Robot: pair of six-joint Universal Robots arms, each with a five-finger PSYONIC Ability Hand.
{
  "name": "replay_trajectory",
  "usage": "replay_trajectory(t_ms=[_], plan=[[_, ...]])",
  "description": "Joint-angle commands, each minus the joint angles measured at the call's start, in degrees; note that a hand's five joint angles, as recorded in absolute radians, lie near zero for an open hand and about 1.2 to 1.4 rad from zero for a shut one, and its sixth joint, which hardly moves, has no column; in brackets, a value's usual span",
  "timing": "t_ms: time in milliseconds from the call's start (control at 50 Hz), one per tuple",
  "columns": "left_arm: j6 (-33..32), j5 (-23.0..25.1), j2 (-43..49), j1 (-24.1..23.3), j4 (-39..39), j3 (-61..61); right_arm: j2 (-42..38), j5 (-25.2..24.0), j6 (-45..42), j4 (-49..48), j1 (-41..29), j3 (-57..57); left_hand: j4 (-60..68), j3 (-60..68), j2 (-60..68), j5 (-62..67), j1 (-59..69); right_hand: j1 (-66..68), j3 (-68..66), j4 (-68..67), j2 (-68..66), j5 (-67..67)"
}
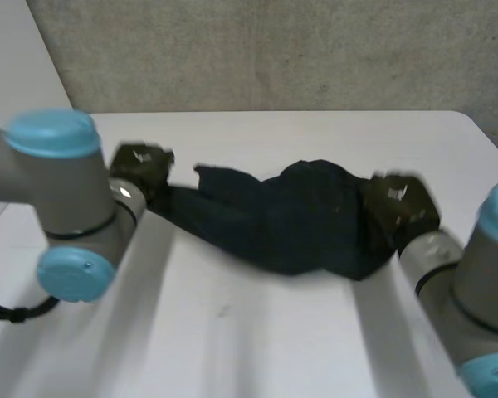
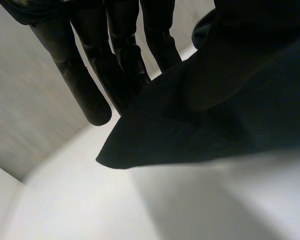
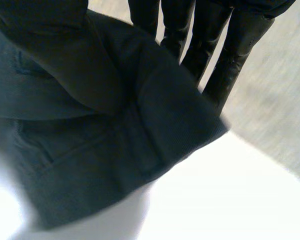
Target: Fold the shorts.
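In the head view, the dark navy shorts (image 1: 290, 220) are stretching in a loose band between the left hand (image 1: 141, 170) and the right hand (image 1: 398, 207), over the white counter (image 1: 257, 332). Their long axis is running straight from one hand to the other. The cloth is bunching thick near the right hand and thinning toward the left. Whether the middle is resting on the counter or hanging just above it, I cannot tell.

In the left wrist view, the left hand's straight fingers (image 2: 120, 65) are backing one end of the shorts (image 2: 200, 130), and a dark thumb-like shape is pressing the cloth from the other side, so the hand is looking clamped on that end. A pointed corner of the fabric is hanging free past the fingertips.

In the right wrist view, the right hand's fingers (image 3: 230, 60) are lying behind the other end (image 3: 90, 150), with the thumb (image 3: 50, 45) pinning the fabric against them, near what looks like a seam or a pocket.

The shorts are behaving as soft, light, limp cloth that is sagging wherever nothing is holding it. The edges and corners at each end are probably the best places to hold it.
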State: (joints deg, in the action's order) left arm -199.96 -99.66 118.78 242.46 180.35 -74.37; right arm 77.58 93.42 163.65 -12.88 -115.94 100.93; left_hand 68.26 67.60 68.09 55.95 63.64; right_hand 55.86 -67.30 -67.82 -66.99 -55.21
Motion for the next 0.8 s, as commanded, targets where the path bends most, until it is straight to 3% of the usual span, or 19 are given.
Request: replay_trajectory(t_ms=[20,100,260,480,720,800], plan=[[-4.0,-0.5,-19.1,-1.4,-1.9,0.6,11.5,0.0,-14.7,6.8,0.0,-10.8,11.7,12.4,11.9,14.1,16.4,24.1,-12.7,-12.2,-13.0,-14.8],[-5.5,-0.6,-26.5,-1.6,-4.1,3.2,13.8,-0.3,-16.0,16.6,0.0,-22.2,11.7,12.4,11.9,14.1,16.4,24.1,-12.7,-12.2,-13.0,-14.8],[-5.5,-0.6,-32.6,-1.7,-11.9,10.1,14.3,-2.6,-15.9,26.2,-0.1,-36.9,11.7,12.4,11.9,14.1,16.4,24.1,-12.7,-12.2,-13.0,-14.8],[-5.2,-0.8,-31.2,-2.8,-18.7,11.4,13.1,-2.9,-15.8,28.0,-0.4,-39.9,11.7,12.4,11.9,14.1,16.4,24.1,-12.7,-12.2,-13.0,-14.8],[1.3,-0.7,-9.8,-1.8,-21.4,9.1,-11.0,-5.2,-15.7,26.9,0.0,-40.6,11.7,12.4,11.9,14.1,16.4,24.1,-12.7,-12.2,-13.0,-14.8],[2.5,-0.8,-0.8,-0.3,-21.1,12.2,-20.8,-5.1,-15.5,22.3,-0.5,-44.9,5.4,6.0,5.5,7.7,10.0,24.1,-12.7,-12.2,-13.0,-14.8]])
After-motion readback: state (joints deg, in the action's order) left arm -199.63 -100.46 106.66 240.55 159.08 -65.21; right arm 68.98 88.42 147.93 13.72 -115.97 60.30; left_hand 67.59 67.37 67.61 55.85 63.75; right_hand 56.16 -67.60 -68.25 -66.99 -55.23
